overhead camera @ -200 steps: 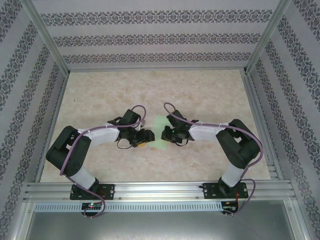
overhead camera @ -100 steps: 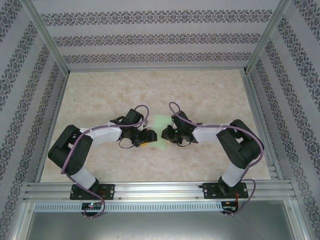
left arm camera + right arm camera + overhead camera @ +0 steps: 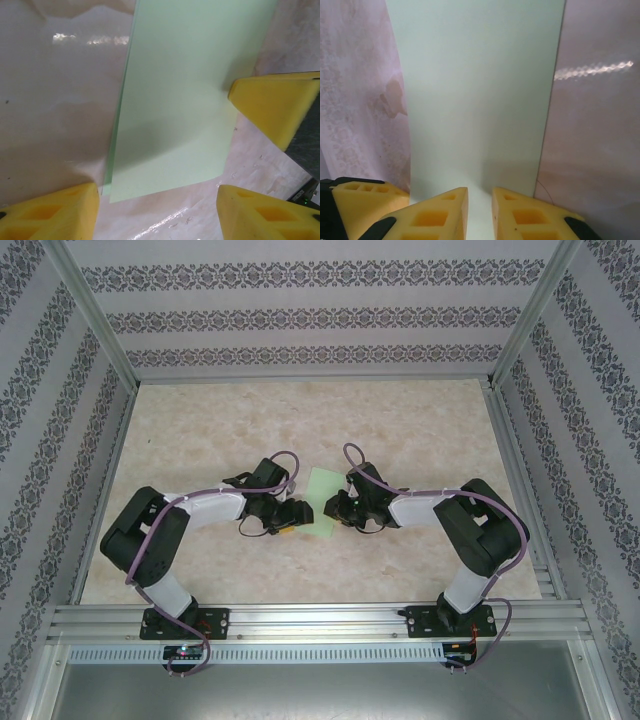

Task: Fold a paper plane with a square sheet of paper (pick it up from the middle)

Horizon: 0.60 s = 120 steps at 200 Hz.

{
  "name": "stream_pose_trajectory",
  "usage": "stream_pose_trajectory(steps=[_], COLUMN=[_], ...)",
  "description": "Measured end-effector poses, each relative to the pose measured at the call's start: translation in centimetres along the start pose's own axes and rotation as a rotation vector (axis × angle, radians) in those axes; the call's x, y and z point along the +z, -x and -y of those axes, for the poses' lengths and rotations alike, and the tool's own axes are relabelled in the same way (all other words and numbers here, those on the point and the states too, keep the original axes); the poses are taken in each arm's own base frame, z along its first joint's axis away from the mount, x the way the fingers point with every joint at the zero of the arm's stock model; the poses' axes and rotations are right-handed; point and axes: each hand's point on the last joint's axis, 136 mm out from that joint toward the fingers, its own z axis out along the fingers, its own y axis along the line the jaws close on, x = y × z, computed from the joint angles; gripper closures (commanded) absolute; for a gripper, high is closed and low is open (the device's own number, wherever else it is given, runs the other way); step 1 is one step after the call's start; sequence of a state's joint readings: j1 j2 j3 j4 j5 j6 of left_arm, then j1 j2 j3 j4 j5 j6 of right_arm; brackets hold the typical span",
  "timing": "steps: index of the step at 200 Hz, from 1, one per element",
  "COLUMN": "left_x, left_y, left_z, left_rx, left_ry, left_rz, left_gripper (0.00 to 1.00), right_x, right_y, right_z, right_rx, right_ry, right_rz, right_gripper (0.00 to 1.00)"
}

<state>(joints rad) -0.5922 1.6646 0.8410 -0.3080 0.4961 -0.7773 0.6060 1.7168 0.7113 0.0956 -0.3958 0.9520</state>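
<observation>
The square sheet of paper (image 3: 322,498) is pale green and lies flat on the table between my two grippers, folded into a narrow rectangle. A double edge shows along the paper's (image 3: 175,100) left side. My left gripper (image 3: 296,512) stands open, its yellow fingers (image 3: 65,212) on either side of the paper's near corner end, nothing between them (image 3: 157,200). My right gripper (image 3: 334,508) hovers low over the right side of the paper (image 3: 475,90), jaws open only by a narrow gap (image 3: 480,195), with paper showing through the gap.
The marbled table (image 3: 420,430) stretches open behind and beside the arms. Patterned walls and an aluminium frame (image 3: 300,620) enclose it. A right finger (image 3: 270,105) touches the paper's edge in the left wrist view.
The right gripper has drawn back slightly to the right, uncovering more of the green paper. The left gripper has edged a little to the right toward it.
</observation>
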Motion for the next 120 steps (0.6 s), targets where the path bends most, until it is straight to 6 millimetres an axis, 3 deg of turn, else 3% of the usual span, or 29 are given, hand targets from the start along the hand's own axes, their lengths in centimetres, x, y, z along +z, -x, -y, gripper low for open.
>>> stream_pose_trajectory(steps=[120], left_x=[0.1], left_y=[0.0], left_z=[2.3], left_rx=[0.042], left_ry=[-0.095], left_rz=[-0.008], left_gripper=[0.43], right_x=[0.0], right_y=[0.0], right_z=[0.0], right_rx=[-0.003], right_ry=[0.000], right_rz=[-0.001], right_gripper=[0.80])
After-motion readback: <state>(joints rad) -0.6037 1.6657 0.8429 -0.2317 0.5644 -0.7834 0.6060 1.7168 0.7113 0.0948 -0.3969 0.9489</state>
